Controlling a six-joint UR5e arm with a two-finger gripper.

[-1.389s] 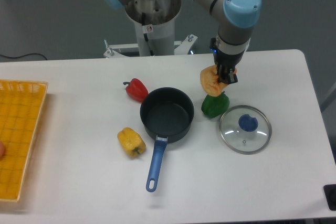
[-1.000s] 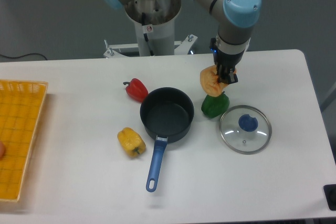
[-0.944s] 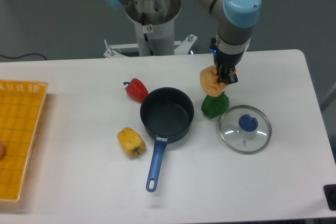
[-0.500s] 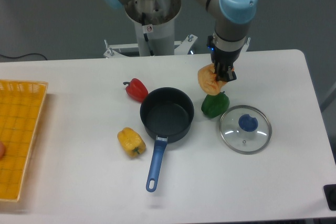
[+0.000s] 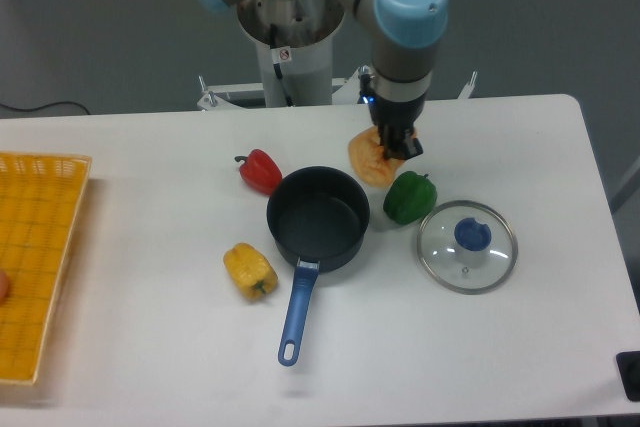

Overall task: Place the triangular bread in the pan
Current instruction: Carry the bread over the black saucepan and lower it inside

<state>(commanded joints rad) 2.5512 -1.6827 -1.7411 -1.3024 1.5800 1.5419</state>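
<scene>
Triangular bread (image 5: 368, 160) hangs gripped between pan (image 5: 318, 218) and green pepper (image 5: 409, 197).

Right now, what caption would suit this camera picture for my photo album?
Gripper carries the triangular bread above the table toward the empty pan, with peppers and a glass lid around.

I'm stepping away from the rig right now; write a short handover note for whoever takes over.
Gripper: jaws shut on the tan-orange triangular bread wedge, held in the air just right of the dark round saucepan with the blue handle.
Saucepan: empty, upright on the white table, green bell pepper beside it.
Done: bread picked up.
Left: carry it over the pan, lower, release.
</scene>
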